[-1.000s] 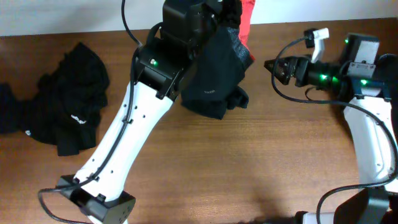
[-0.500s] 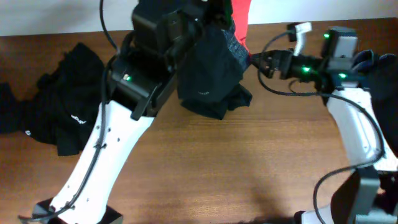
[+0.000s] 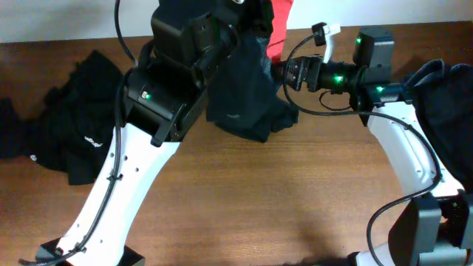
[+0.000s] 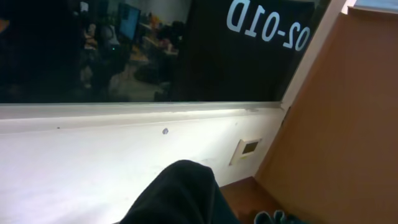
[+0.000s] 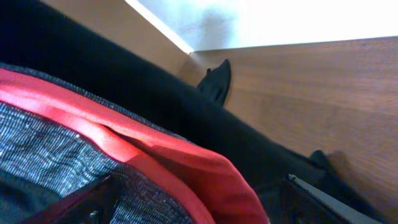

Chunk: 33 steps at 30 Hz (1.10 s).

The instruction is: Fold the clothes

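The black trousers (image 3: 240, 96) hang from my raised left gripper (image 3: 247, 13) at the back middle, with the red lining (image 3: 279, 22) showing at the top and the lower end resting on the table. The left fingers are hidden in the cloth; the left wrist view shows only black fabric (image 4: 180, 193) at its bottom edge. My right gripper (image 3: 281, 72) is open at the trousers' right side. In the right wrist view its fingers (image 5: 81, 199) stand wide apart around the speckled grey waistband (image 5: 50, 155) and the red lining (image 5: 186, 162).
A heap of black clothes (image 3: 81, 122) with small white print lies at the table's left. Another dark garment (image 3: 443, 92) sits at the right edge behind the right arm. A white wall runs along the table's back edge (image 3: 74, 38).
My right gripper has moved left across the table up to the hanging trousers' waistband. My left arm has shifted left and lifted the trousers a little.
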Available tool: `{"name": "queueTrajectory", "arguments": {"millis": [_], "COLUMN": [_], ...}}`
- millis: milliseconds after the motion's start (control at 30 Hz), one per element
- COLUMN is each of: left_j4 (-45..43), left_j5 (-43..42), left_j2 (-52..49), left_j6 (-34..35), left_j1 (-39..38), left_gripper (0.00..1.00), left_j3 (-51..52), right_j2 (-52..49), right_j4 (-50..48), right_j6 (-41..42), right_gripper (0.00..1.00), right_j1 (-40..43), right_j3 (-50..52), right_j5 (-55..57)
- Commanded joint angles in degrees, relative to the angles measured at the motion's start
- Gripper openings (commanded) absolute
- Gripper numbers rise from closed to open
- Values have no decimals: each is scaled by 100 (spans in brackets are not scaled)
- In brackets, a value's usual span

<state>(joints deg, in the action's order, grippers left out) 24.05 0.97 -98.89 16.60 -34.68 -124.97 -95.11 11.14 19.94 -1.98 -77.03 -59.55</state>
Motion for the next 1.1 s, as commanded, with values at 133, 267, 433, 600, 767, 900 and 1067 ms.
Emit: {"name": "queueTrajectory", "arguments": {"millis": [133,267,433,600,767,900,1067], "left_j4": [-103,-109,-127,-116,-76,-107,-201], "left_j5": [369,522,796,835,1174,1414,1716], "left_j2": [127,127,127,125,125,98,37], "left_j6": [52,52,52,52,52,55,52], "left_j1": [35,35,35,90,264,455,643], "left_gripper": [1,1,1,1,1,1,1], "left_j3": [-98,-98,-98,-98,-98,-96,-96], "right_j2": [7,7,7,7,72,212,391], "right_j4": [160,487,597,448,446,450,472], "right_j6": [162,160,157,140,-168,-166,-168], "right_gripper": [83,72,50,12,4,4,4], "right_j1": [-107,-125,-313,-372,-216,109,710], "right_j3": [-66,-66,-66,-66,-68,-107,-245], "right_j5": [-153,-177,-195,-175,-109,-103,74]}}
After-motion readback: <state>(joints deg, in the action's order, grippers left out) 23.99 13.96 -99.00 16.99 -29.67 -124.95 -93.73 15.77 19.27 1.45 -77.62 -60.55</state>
